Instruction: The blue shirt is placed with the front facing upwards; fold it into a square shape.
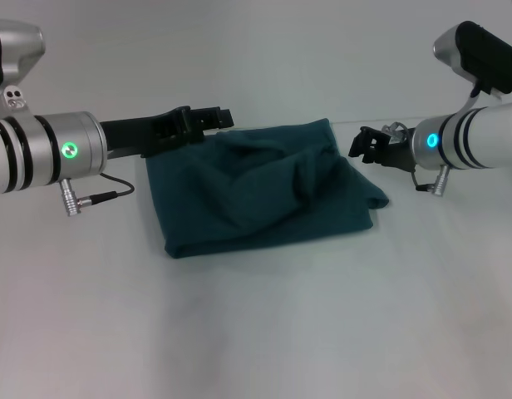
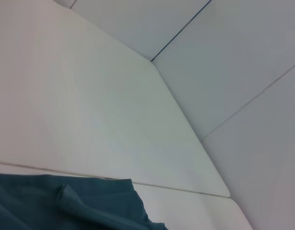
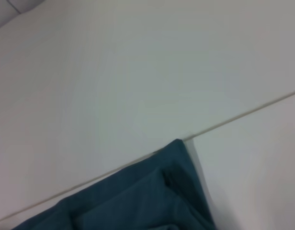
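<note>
The blue shirt (image 1: 264, 187) lies on the white table as a folded, roughly square teal bundle with rumpled folds on top; no print shows. A corner of the shirt (image 2: 66, 203) fills the edge of the left wrist view, and another part of the shirt (image 3: 147, 201) appears in the right wrist view. My left gripper (image 1: 214, 116) hovers at the bundle's far left corner. My right gripper (image 1: 366, 145) hangs just off its right edge, apart from the cloth. Neither holds anything that I can see.
The white table (image 1: 256, 332) spreads wide in front of the shirt. A black cable (image 1: 102, 193) dangles from my left wrist near the shirt's left side. A table seam (image 3: 243, 115) and the table's far edge (image 2: 186, 100) show in the wrist views.
</note>
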You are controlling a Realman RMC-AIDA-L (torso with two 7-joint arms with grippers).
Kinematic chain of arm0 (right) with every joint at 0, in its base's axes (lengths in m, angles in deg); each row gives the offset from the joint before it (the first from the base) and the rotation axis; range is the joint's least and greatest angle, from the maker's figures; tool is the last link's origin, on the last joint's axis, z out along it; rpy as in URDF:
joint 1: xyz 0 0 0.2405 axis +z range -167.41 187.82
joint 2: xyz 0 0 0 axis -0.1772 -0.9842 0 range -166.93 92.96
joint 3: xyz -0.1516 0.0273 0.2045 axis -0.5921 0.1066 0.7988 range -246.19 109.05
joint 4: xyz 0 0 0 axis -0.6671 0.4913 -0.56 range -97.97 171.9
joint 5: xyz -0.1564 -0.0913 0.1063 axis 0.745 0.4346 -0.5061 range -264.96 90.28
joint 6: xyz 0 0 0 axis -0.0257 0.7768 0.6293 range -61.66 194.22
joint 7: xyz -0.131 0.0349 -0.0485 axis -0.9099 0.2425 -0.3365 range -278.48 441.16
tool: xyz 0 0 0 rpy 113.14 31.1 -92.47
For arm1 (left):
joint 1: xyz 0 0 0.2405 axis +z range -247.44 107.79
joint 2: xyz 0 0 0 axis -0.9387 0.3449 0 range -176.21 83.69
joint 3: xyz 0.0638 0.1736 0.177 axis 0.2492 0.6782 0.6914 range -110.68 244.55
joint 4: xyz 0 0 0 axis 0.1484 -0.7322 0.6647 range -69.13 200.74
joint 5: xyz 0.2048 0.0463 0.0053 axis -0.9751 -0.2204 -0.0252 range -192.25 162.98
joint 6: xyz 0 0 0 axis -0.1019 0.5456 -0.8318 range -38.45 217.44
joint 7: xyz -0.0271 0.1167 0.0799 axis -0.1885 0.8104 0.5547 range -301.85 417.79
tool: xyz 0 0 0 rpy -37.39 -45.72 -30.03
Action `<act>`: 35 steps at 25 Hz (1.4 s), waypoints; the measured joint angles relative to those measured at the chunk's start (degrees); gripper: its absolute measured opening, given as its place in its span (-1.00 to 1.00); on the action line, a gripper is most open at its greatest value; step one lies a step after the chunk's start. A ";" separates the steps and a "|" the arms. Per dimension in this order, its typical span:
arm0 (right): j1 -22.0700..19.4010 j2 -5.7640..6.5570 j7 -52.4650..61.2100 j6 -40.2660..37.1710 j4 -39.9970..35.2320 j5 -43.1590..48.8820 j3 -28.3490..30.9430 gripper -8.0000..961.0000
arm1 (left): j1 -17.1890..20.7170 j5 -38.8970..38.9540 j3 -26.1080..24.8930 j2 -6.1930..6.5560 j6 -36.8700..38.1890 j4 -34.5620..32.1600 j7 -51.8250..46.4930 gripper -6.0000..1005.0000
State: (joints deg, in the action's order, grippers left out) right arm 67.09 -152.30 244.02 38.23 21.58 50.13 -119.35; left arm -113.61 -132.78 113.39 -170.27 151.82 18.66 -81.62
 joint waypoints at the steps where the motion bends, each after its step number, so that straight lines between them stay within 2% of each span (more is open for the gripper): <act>1: -0.17 0.15 0.00 -0.73 -0.29 -0.01 0.05 -0.34 | -0.03 0.01 0.01 0.02 -0.07 0.18 -0.16 0.26; 4: -0.78 0.95 0.00 -3.65 -1.45 -0.02 0.20 -0.40 | -0.10 0.01 0.03 0.16 -0.49 0.52 -0.63 0.26; 7: -1.52 2.48 0.00 -8.81 -3.18 -0.02 0.31 -0.47 | -0.13 -0.25 0.04 0.50 -1.11 0.80 -1.46 0.26; 13: -2.10 5.75 -2.43 -20.54 -7.06 0.02 0.27 -0.47 | -0.65 -0.67 1.96 2.97 -1.16 3.24 -5.26 0.26; 19: -2.16 7.85 -5.40 -32.72 -12.24 0.34 0.05 -0.23 | -0.55 -0.72 2.78 3.46 -0.79 3.55 -6.42 0.26; 22: -2.15 8.55 -5.66 -35.92 -13.55 0.33 0.34 0.08 | -0.51 -0.74 2.74 3.52 -0.80 3.55 -6.49 0.26; 24: -2.06 8.68 -6.44 -37.38 -14.05 0.19 0.37 0.29 | -0.37 -0.76 2.51 3.57 -1.12 3.55 -6.74 0.26; 27: -1.44 8.43 -9.28 -39.74 -14.25 -0.14 0.39 0.76 | -0.10 -0.78 2.13 3.90 -1.53 3.55 -7.35 0.26; 35: -0.76 6.16 -14.57 -37.65 -15.07 -2.67 0.37 0.82 | 0.28 -0.78 2.32 4.36 -1.20 3.61 -8.29 0.26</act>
State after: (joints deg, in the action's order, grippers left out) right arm 66.33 -146.14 229.45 0.57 6.51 47.47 -118.98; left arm -113.33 -133.56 115.72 -165.91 150.62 22.27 -89.91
